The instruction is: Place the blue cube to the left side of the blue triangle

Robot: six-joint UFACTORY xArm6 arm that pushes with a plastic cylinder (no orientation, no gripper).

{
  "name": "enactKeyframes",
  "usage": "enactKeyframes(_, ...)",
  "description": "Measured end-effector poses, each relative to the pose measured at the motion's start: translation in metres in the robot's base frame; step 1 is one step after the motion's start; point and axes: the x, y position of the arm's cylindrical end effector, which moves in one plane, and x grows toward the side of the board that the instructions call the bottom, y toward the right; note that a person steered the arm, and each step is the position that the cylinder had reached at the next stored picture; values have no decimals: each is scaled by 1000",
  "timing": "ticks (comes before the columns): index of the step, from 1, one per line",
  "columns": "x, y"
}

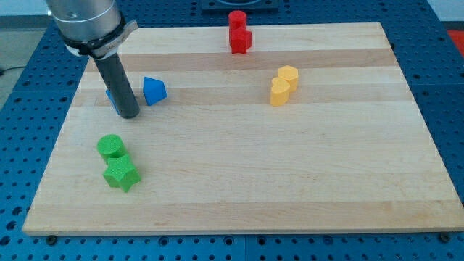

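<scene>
Gripper there is none on this arm: it ends in a straight dark rod, so no open or closed state can be told, and only the tip (130, 114) is set down on the pale wooden worktop (290, 188). The tip is seen at the view's left, just beside the blue plastic triangle (154, 90) and on that block's left. The blue plastic cube (112, 96) is mostly hidden behind the rod; only a sliver of blue is shown at the rod's left edge, so its shape cannot be confirmed, nor whether it is touched by the tip.

The cube is thus already found on the triangle's left, near it, with the rod between the two. The rod appears to be placed against the cube's right side because the push is at or near its end; the task is judged almost or fully done.

Eight blocks are counted, in four close pairs. Two blue ones are at the view's upper left. Two red blocks (238, 32) are touching at the top edge. Two yellow blocks (283, 85) are set together right of centre. A green cylinder (111, 147) and a green star-shaped block (120, 175) are touching at the lower left, well apart from the tip.
</scene>
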Motion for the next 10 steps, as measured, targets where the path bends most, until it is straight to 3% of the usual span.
enactKeyframes(2,32,-66)
enactKeyframes(3,19,-76)
enactKeyframes(5,-12,-76)
enactKeyframes(10,-41,-27)
